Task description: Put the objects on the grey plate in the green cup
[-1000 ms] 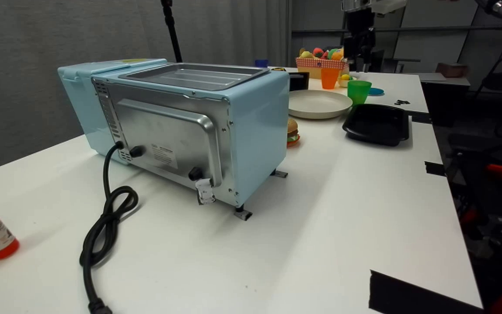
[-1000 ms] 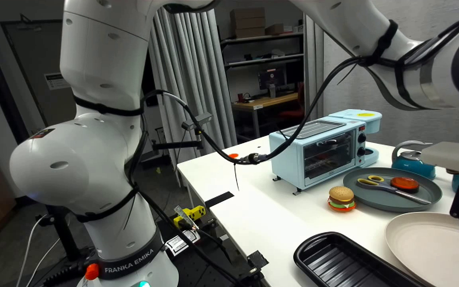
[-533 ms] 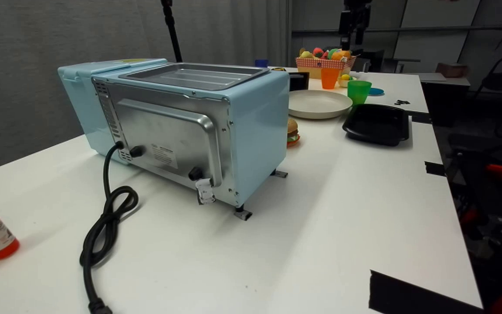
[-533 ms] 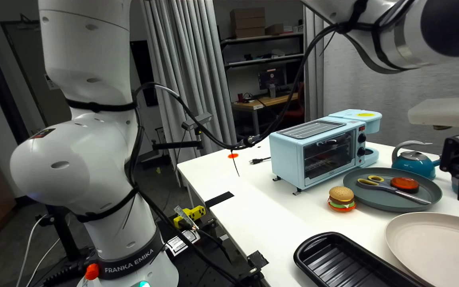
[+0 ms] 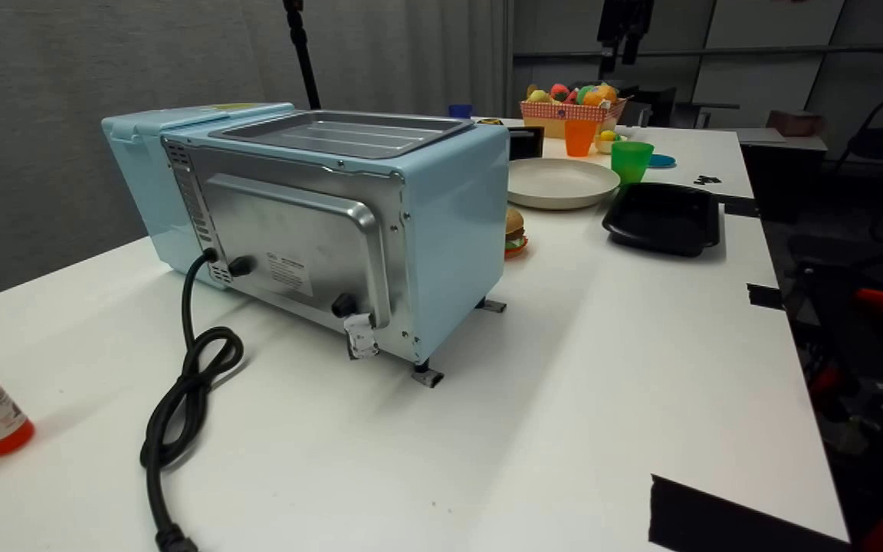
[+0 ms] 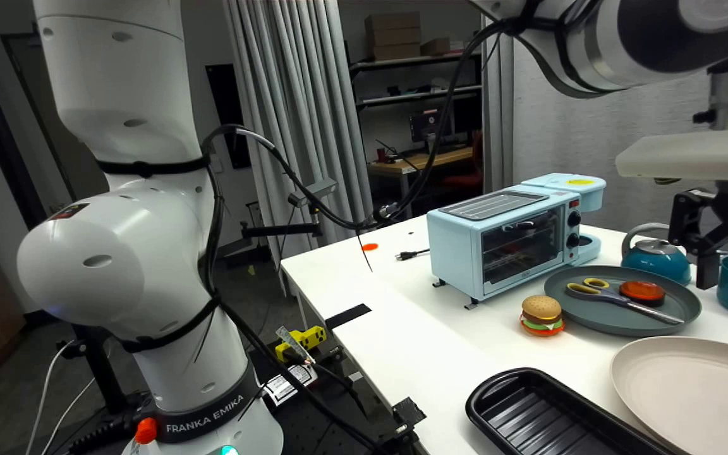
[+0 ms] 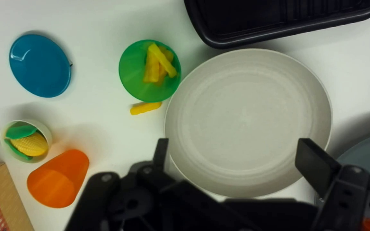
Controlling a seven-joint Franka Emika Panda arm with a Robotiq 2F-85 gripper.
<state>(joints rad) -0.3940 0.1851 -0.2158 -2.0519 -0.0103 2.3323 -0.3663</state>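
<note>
The claw (image 7: 233,147) hung spread wide above the surface (image 7: 101,73), and in the wrist view the grey plate (image 7: 246,118) showed between its tips. The green cup (image 7: 131,73) stood upright just beside the plate, several yellow sticks (image 7: 153,67) inside. A loose stick (image 7: 145,108) lay on the surface just beside the cup. A black tray (image 7: 252,17) sat near the plate.

We see a smooth, matt grey plate (image 7: 246,122), a green cup (image 7: 133,77) of translucent plastic, a glossy black dish (image 7: 252,19) with a ribbed floor, a toaster oven (image 5: 319,222) with glossy panels and a bare, silvery metal back, a smooth white tabletop (image 5: 564,383), and grey cloth curtains (image 6: 301,95).
</note>
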